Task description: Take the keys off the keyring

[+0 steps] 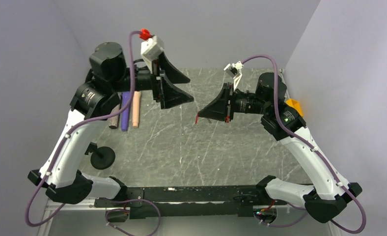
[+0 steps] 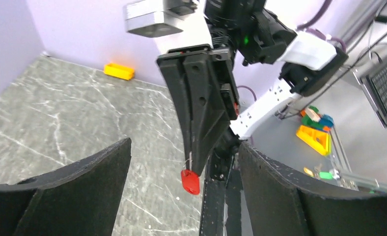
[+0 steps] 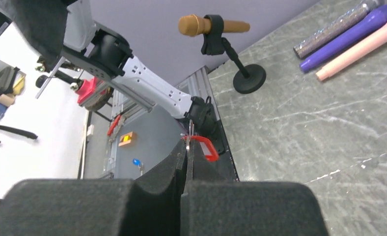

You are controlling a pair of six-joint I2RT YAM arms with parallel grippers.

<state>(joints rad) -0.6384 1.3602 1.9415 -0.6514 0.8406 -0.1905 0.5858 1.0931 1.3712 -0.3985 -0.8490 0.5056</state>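
Observation:
My right gripper [image 1: 200, 117] is shut on the keyring's thin metal ring and holds it above the table's middle. In the right wrist view [image 3: 187, 148] the ring sticks out between the closed fingertips, with the red tag [image 3: 205, 147] just past them. In the left wrist view the keyring's red tag [image 2: 190, 182] hangs from the right gripper's fingers [image 2: 204, 103]. My left gripper [image 1: 190, 89] is open and empty, facing the right gripper from the left. Its two fingers frame the tag in the left wrist view [image 2: 185, 142] without touching it. I cannot make out any separate key.
Three rods, glittery, purple and pink [image 1: 125, 110], lie at the left of the marble table [image 1: 181, 147]. A microphone stand's round base [image 1: 102, 158] sits near the left arm. A yellow-orange box [image 1: 293, 104] stands at the right wall.

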